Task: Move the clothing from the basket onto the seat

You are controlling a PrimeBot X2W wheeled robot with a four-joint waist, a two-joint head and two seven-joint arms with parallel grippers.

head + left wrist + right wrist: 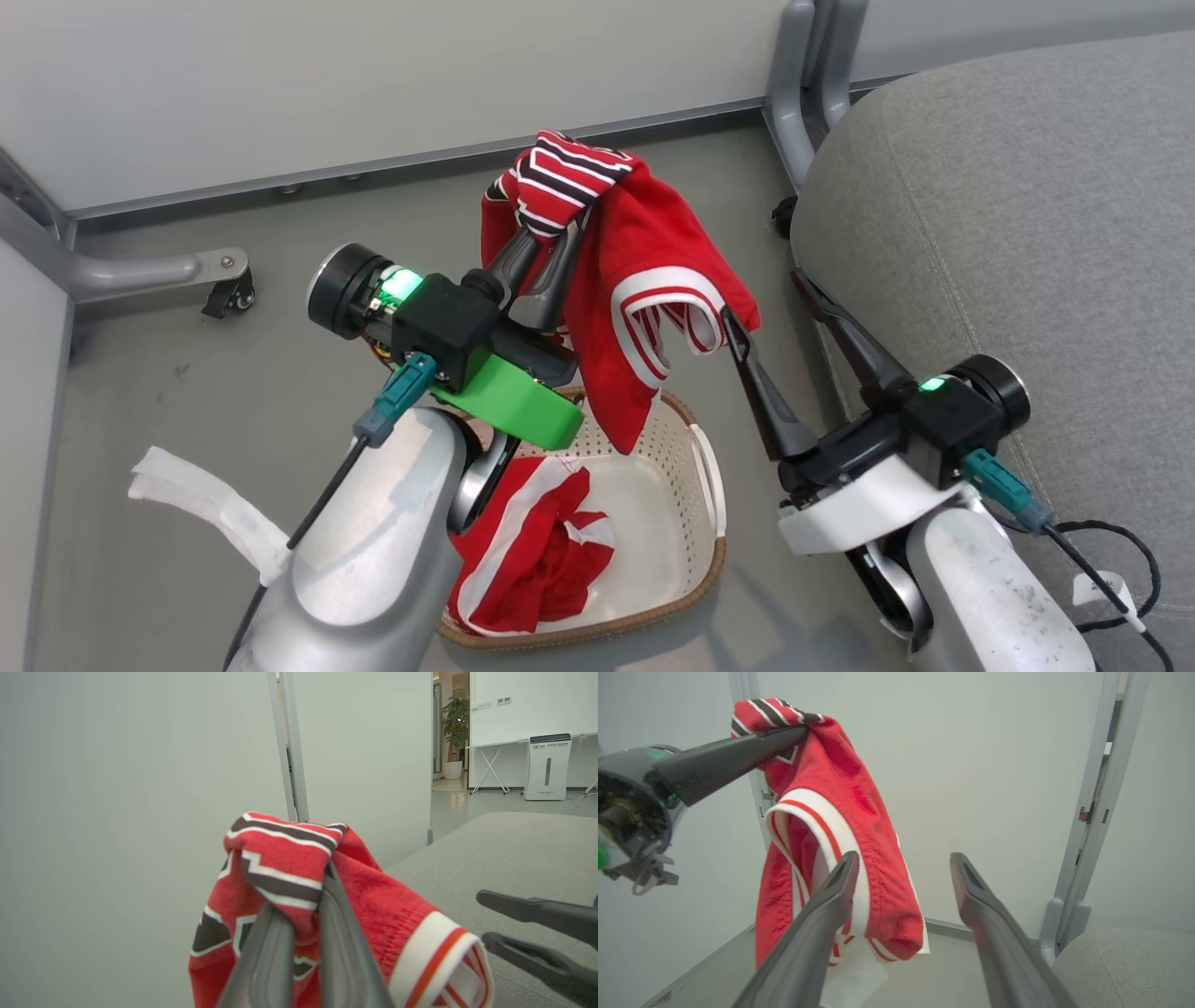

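Red striped waistband [560, 177] is clenched in the left pincer [558, 227], its arm raised above the basket [709, 560]. The garment [644, 280], red with white trim, hangs lengthwise from there, hem pointing down at the basket, where a second red garment [532, 551] lies. The right pincer [766, 297] gapes wide just beside the hanging cloth, near the grey seat [1027, 205].

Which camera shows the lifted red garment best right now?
Head view: the whole garment hangs from the left gripper's shut fingers over the basket. Left wrist view crops it near the pinched striped waistband; right wrist view has the right gripper's finger across it.
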